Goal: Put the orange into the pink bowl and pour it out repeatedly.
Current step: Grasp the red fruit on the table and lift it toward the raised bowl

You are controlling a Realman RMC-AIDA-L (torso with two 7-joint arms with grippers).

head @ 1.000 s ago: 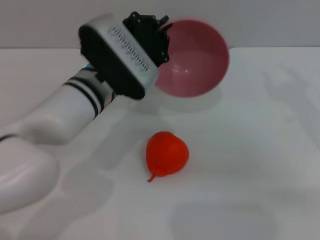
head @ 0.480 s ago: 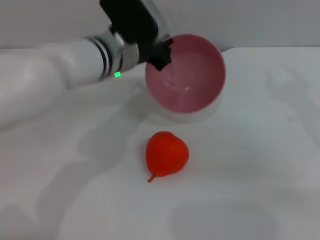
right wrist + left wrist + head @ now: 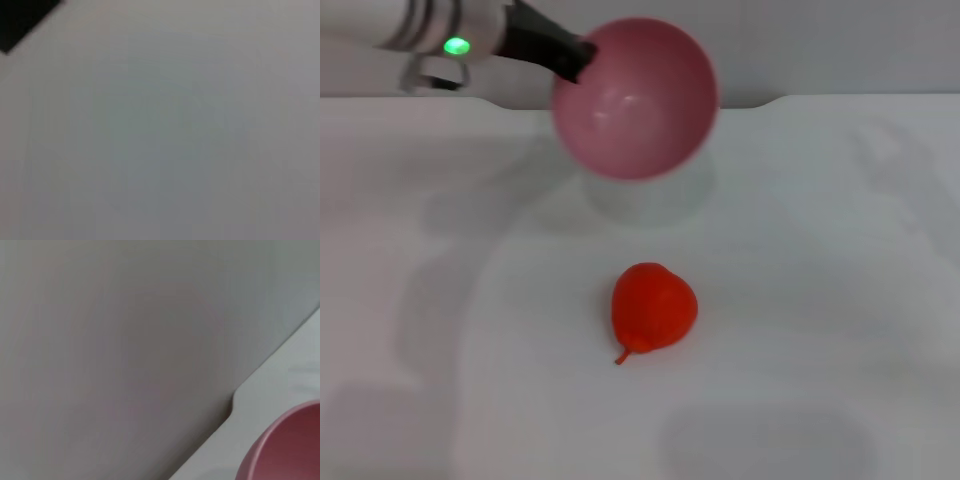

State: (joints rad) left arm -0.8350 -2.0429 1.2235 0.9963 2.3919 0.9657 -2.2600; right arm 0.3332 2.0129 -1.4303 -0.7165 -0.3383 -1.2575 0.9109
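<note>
Just left of middle, left tool [image 3: 575, 60] reaching in from upper corner, clenched on rim of pink bowl [image 3: 635, 100]. Pink bowl hanging above counter near back edge, tilted, hollow facing head camera, nothing inside. Orange [image 3: 653, 308] lying on counter well in front of bowl, near middle, stem nub pointing toward robot. Left wrist view catching bowl's outer wall [image 3: 290, 450], rim and inside. Right tool not showing anywhere.

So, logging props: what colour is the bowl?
Glossy pink, inside and out; the head view shows the bowl best.
</note>
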